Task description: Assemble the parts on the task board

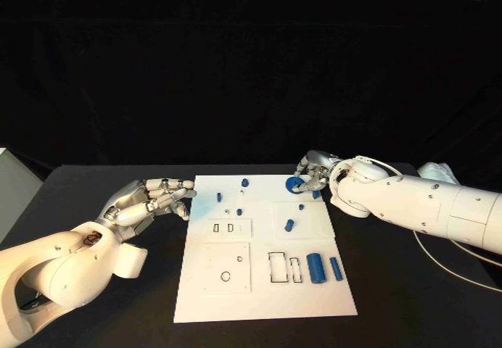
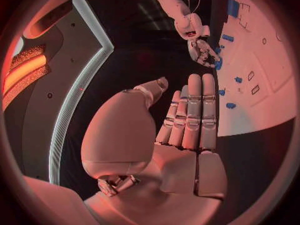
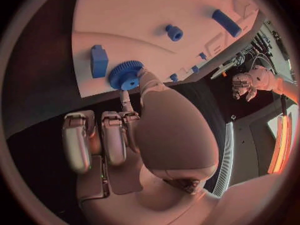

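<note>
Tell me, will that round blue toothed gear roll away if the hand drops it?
Probably a little. The round blue toothed gear looks stiff and light, and its teeth should grip well in the right hand. Dropped on edge it might roll; flat, it should stay.

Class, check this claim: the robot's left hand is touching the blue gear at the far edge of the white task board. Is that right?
Not quite. The right hand is at the blue gear, as the right wrist view shows. The left hand lies beside the task board, holding nothing.

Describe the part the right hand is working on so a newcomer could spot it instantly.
Start at the white task board and go to its far right corner, where the right hand touches a blue gear. Its round, toothed rim sets it apart from the small pegs and the plain cylinders nearby.
</note>
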Controlling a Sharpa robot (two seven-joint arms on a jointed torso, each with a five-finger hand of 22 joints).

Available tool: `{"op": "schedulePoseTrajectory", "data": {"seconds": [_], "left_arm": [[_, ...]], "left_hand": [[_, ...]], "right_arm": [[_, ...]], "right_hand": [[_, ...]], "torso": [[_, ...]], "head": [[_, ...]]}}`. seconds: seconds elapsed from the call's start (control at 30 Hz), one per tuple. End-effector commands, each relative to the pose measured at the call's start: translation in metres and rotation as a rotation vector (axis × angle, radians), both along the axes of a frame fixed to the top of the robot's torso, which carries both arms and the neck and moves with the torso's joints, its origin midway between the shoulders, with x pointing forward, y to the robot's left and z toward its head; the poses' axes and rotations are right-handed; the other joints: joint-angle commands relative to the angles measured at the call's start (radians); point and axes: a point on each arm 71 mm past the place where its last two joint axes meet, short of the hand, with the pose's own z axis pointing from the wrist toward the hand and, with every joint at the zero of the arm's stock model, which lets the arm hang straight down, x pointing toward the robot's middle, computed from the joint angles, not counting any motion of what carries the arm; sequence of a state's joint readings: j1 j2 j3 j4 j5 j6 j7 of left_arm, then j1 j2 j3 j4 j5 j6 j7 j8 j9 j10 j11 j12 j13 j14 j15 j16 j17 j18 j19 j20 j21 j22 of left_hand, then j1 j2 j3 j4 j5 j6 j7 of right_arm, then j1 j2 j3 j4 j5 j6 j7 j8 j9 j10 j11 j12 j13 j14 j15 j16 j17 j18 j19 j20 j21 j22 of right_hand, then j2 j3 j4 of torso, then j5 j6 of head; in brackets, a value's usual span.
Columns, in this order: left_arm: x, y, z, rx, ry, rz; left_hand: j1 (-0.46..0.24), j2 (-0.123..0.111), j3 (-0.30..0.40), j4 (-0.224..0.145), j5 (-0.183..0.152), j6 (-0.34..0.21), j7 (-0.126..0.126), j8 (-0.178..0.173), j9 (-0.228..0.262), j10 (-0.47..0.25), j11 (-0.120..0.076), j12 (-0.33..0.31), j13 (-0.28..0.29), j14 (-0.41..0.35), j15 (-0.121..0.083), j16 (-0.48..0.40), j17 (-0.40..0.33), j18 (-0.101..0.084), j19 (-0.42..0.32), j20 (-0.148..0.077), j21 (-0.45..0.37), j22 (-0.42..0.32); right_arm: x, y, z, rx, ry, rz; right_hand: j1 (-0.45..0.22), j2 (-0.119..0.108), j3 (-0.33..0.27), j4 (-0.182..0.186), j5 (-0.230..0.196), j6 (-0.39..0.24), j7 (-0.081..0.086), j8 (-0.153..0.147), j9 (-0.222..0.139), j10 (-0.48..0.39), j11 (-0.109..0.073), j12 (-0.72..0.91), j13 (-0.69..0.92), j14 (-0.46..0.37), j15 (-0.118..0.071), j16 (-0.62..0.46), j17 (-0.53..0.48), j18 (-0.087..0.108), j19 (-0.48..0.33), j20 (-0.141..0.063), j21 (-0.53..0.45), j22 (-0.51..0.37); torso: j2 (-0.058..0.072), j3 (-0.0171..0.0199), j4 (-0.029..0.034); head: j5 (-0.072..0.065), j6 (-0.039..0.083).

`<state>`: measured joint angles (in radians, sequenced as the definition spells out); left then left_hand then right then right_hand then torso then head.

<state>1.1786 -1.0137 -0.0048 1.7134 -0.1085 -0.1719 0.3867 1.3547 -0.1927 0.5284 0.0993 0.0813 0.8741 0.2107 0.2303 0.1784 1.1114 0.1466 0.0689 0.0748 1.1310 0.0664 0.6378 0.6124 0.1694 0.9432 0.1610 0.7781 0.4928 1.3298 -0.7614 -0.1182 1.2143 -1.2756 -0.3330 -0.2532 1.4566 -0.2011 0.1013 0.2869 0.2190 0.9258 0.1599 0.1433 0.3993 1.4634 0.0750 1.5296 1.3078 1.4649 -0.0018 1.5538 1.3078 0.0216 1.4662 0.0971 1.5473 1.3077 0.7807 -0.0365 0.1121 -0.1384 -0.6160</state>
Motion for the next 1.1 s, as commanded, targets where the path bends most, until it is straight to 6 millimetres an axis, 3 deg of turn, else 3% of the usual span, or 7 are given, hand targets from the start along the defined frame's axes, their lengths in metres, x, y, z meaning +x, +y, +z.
{"op": "schedulePoseTrajectory", "data": {"seconds": [0.03,0.2,0.33,0.43,0.47,0.8,1.1], "left_arm": [[-0.001,-0.002,0.001,-0.008,-0.004,-0.020],[0.000,-0.002,0.001,-0.008,-0.004,-0.020],[0.000,-0.001,0.001,-0.008,-0.003,-0.019],[0.000,-0.001,0.001,-0.007,-0.002,-0.019],[0.000,-0.001,0.001,-0.007,-0.002,-0.019],[0.000,-0.001,0.001,-0.006,-0.002,-0.020],[0.000,-0.001,0.001,-0.005,-0.003,-0.021]], "left_hand": [[0.000,0.007,0.004,-0.002,-0.005,-0.007,0.002,-0.005,0.001,-0.007,-0.003,0.001,0.001,-0.009,0.001,0.005,0.001,0.012,-0.007,0.000,0.004,0.001],[0.000,0.007,0.004,-0.002,-0.005,-0.007,0.002,-0.005,0.001,-0.007,-0.003,0.001,0.001,-0.009,0.001,0.005,0.001,0.012,-0.007,0.000,0.004,0.001],[0.000,0.007,0.004,-0.002,-0.005,-0.007,0.002,-0.005,0.001,-0.007,-0.003,0.001,0.001,-0.009,0.001,0.005,0.001,0.012,-0.007,0.000,0.004,0.001],[0.000,0.007,0.004,-0.002,-0.005,-0.007,0.002,-0.005,0.001,-0.007,-0.003,0.001,0.001,-0.009,0.001,0.005,0.001,0.012,-0.007,0.000,0.004,0.001],[0.000,0.007,0.004,-0.002,-0.005,-0.007,0.002,-0.005,0.001,-0.007,-0.003,0.001,0.001,-0.009,0.001,0.005,0.001,0.012,-0.007,0.000,0.004,0.001],[0.000,0.007,0.004,-0.002,-0.005,-0.007,0.002,-0.005,0.001,-0.007,-0.003,0.001,0.001,-0.009,0.001,0.005,0.001,0.012,-0.007,0.000,0.004,0.001],[0.000,0.007,0.004,-0.002,-0.005,-0.007,0.002,-0.005,0.001,-0.007,-0.003,0.001,0.001,-0.009,0.001,0.005,0.001,0.012,-0.007,0.000,0.004,0.001]], "right_arm": [[0.000,0.000,-0.001,-0.003,0.015,0.005],[0.001,-0.001,-0.003,-0.003,0.026,0.004],[0.001,-0.002,-0.005,-0.005,0.039,0.005],[0.001,-0.003,-0.006,-0.005,0.049,0.005],[0.001,-0.003,-0.006,-0.004,0.053,0.006],[-0.002,0.002,-0.002,0.019,-0.011,0.017],[-0.015,0.026,0.014,0.012,-0.207,0.094]], "right_hand": [[-0.002,0.013,0.008,-0.001,0.009,0.006,-0.002,0.005,0.002,0.065,0.001,0.004,0.215,0.099,0.004,0.007,0.229,-0.015,0.092,0.009,0.005,0.240],[0.001,0.019,0.019,-0.002,0.025,0.009,-0.002,0.008,0.002,0.066,0.000,0.005,0.217,0.099,0.004,0.008,0.231,-0.016,0.094,0.008,0.007,0.243],[0.009,0.023,0.049,-0.004,0.084,0.024,-0.006,0.016,0.002,0.068,-0.003,0.006,0.219,0.099,0.001,0.007,0.230,-0.017,0.095,0.007,0.009,0.245],[0.014,0.028,0.072,-0.004,0.100,0.031,-0.008,0.019,0.001,0.069,-0.005,0.007,0.221,0.099,-0.001,0.008,0.231,-0.017,0.096,0.005,0.011,0.248],[0.021,0.031,0.100,-0.006,0.081,0.037,-0.010,0.021,0.000,0.071,-0.008,0.008,0.223,0.099,-0.003,0.008,0.231,-0.017,0.096,0.003,0.012,0.248],[0.017,0.025,0.200,-0.014,0.060,0.093,-0.032,0.049,0.005,0.089,-0.027,0.024,0.243,0.099,-0.019,0.008,0.234,-0.021,0.104,-0.010,0.023,0.262],[-0.001,0.022,0.232,-0.020,0.039,0.112,-0.043,0.063,0.011,0.106,-0.036,0.040,0.261,0.100,-0.028,0.009,0.235,-0.022,0.105,-0.019,0.024,0.263]], "torso": [[0.000,0.0002,0.0000],[0.001,0.0010,-0.0006],[0.001,0.0015,-0.0003],[0.000,0.0012,-0.0007],[0.000,0.0010,-0.0008],[0.000,0.0011,-0.0009],[-0.001,0.0007,-0.0011]], "head": [[-0.001,0.000],[0.000,-0.001],[-0.001,-0.002],[-0.001,-0.003],[-0.001,-0.003],[-0.002,-0.003],[-0.001,-0.001]]}}
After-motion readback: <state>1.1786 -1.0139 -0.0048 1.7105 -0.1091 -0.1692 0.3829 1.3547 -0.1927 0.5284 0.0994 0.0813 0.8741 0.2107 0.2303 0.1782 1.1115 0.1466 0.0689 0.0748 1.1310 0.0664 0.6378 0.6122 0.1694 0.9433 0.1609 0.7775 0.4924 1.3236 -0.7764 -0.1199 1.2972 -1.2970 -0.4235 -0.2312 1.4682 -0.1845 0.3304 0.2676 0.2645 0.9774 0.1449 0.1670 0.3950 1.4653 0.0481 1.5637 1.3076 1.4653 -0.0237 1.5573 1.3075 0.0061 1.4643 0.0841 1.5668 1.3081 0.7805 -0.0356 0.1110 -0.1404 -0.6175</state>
